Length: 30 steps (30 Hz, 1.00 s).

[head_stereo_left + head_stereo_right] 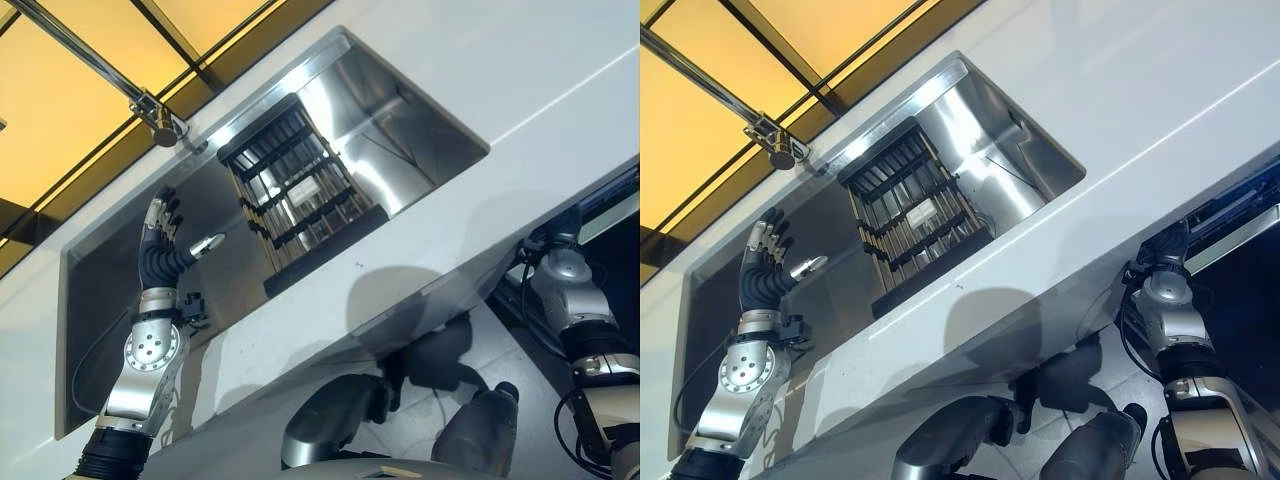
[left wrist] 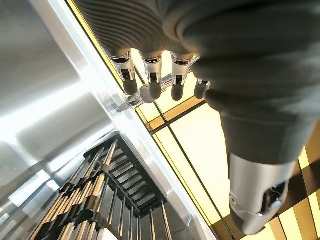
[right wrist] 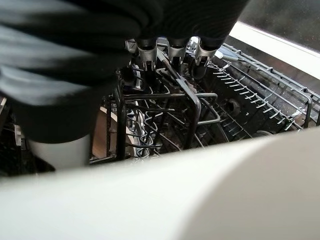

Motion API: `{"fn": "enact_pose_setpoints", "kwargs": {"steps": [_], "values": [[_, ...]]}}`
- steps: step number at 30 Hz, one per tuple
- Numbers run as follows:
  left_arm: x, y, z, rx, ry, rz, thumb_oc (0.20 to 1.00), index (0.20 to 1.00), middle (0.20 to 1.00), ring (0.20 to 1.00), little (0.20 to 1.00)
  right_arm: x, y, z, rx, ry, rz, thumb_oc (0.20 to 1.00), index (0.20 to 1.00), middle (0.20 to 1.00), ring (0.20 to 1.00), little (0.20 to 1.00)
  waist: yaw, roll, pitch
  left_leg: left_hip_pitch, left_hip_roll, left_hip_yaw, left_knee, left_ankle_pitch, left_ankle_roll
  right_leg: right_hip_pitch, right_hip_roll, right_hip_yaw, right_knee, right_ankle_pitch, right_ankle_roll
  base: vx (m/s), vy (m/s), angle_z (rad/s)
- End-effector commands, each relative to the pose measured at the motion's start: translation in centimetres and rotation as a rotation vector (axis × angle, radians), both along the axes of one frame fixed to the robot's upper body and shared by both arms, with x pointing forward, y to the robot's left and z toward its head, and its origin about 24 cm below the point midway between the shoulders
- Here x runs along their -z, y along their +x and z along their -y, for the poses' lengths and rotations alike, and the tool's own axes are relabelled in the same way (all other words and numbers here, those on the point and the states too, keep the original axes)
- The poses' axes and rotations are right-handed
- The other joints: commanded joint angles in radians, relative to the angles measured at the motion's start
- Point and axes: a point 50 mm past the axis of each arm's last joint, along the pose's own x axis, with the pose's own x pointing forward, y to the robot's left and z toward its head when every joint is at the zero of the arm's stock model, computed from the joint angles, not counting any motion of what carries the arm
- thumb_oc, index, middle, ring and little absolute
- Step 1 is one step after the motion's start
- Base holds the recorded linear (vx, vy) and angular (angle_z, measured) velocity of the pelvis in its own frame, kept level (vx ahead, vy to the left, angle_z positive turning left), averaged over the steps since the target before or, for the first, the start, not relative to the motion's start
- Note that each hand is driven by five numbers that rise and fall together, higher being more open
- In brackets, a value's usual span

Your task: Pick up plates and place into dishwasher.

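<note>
My left hand (image 1: 158, 250) is raised over the steel sink (image 1: 410, 120), open and empty, beside a dark dish rack (image 1: 300, 195) whose slots hold no plates. The same rack (image 2: 100, 200) appears past the straight fingers (image 2: 152, 75) in the left wrist view. My right hand (image 1: 1165, 250) is tucked below the counter's front edge, over the dishwasher's wire rack (image 3: 240, 95). The white counter's front edge lies close to that hand and hides part of it. The hand is open and holds nothing.
A chrome faucet (image 1: 160, 122) hangs over the sink's far rim. The white counter (image 1: 540, 60) runs all round the sink. The dishwasher rack has upright tines (image 3: 235, 80) and wire loops (image 3: 200, 110) close to the hand.
</note>
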Motion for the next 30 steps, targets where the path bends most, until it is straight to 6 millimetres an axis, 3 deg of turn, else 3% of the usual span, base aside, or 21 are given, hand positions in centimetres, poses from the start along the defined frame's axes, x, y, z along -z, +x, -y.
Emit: {"fn": "enact_pose_setpoints", "kwargs": {"steps": [1,8,11,15,16,18,21,24,26,30], "values": [[-4.3,-0.1,-1.4,-0.003,0.063,0.186,1.000,1.000,1.000,1.000,1.000,-10.5,4.5,-12.6,-0.459,-0.070,0.464,1.000,1.000,1.000,1.000,1.000,0.092,-0.053,-0.054,-0.174,-0.008,0.038,0.308,-0.207,-0.055,0.041,-0.097,0.073,-0.303,0.346,-0.027,-0.16,-0.040,0.03],[-4.5,0.6,-0.9,-0.024,0.051,0.194,1.000,1.000,1.000,1.000,1.000,-8.6,3.3,-11.3,-0.296,-0.179,0.395,1.000,1.000,1.000,1.000,1.000,0.035,-0.075,-0.045,-0.156,0.001,0.062,0.277,-0.214,-0.038,0.001,-0.093,0.121,-0.323,0.387,-0.015,-0.10,0.033,-0.05],[-4.1,0.6,-1.0,-0.049,0.046,0.173,1.000,1.000,1.000,1.000,1.000,-7.6,2.7,-10.9,-0.246,-0.221,0.344,1.000,1.000,1.000,1.000,1.000,0.015,-0.085,-0.054,-0.124,0.014,0.088,0.201,-0.176,-0.028,-0.022,-0.081,0.107,-0.313,0.389,-0.012,-0.05,0.102,-0.45],[-4.4,0.6,-1.1,-0.075,0.042,0.174,1.000,1.000,1.000,1.000,1.000,-7.0,1.9,-9.7,-0.189,-0.269,0.304,1.000,1.000,1.000,1.000,1.000,-0.003,-0.070,-0.055,-0.089,0.045,0.125,0.122,-0.133,-0.003,-0.073,-0.012,0.090,-0.140,0.271,-0.049,-0.11,0.130,-0.70],[-4.6,0.7,-1.2,-0.078,0.046,0.175,1.000,1.000,1.000,1.000,1.000,-6.9,1.6,-9.4,-0.180,-0.268,0.305,1.000,1.000,1.000,1.000,1.000,-0.008,-0.068,-0.055,-0.091,0.052,0.126,0.121,-0.128,0.008,-0.085,0.026,0.096,-0.053,0.201,-0.072,-0.15,0.012,-0.70],[-5.0,1.0,-1.1,-0.077,0.060,0.180,1.000,1.000,1.000,1.000,1.000,-6.5,0.8,-8.7,-0.157,-0.255,0.313,1.000,1.000,1.000,1.000,1.000,-0.011,-0.078,-0.061,-0.101,0.056,0.130,0.114,-0.108,0.017,-0.097,0.065,0.089,0.041,0.144,-0.105,-0.13,-0.049,-0.34],[-5.6,1.5,-1.0,-0.076,0.087,0.187,1.000,1.000,1.000,1.000,1.000,-6.2,0.0,-7.8,-0.131,-0.234,0.327,1.000,1.000,1.000,1.000,1.000,-0.012,-0.097,-0.065,-0.103,0.058,0.127,0.094,-0.089,0.015,-0.095,0.082,0.063,0.074,0.116,-0.124,-0.10,-0.152,-0.30],[-6.2,1.9,-0.8,-0.088,0.099,0.200,1.000,1.000,1.000,1.000,1.000,-6.1,-0.4,-7.5,-0.117,-0.227,0.341,1.000,1.000,1.000,1.000,1.000,-0.013,-0.114,-0.066,-0.121,0.064,0.128,0.095,-0.079,-0.007,-0.067,0.086,0.029,-0.024,0.099,-0.124,-0.14,-0.186,-0.27],[-6.5,2.3,-0.5,-0.083,0.092,0.209,1.000,1.000,1.000,1.000,1.000,-6.3,-0.6,-7.2,-0.100,-0.229,0.349,1.000,1.000,1.000,1.000,1.000,-0.029,-0.104,-0.058,-0.127,0.071,0.130,0.077,-0.059,-0.014,-0.088,0.095,0.048,-0.029,0.115,-0.120,-0.18,-0.116,-0.49],[-6.5,2.5,0.1,-0.068,0.091,0.209,1.000,1.000,1.000,1.000,1.000,-4.8,-1.4,-6.0,-0.050,-0.221,0.307,1.000,1.000,1.000,1.000,1.000,-0.074,-0.096,-0.043,-0.102,0.092,0.144,0.054,-0.048,-0.023,-0.106,0.132,0.080,-0.035,0.099,-0.116,-0.09,-0.087,-0.18]]}}
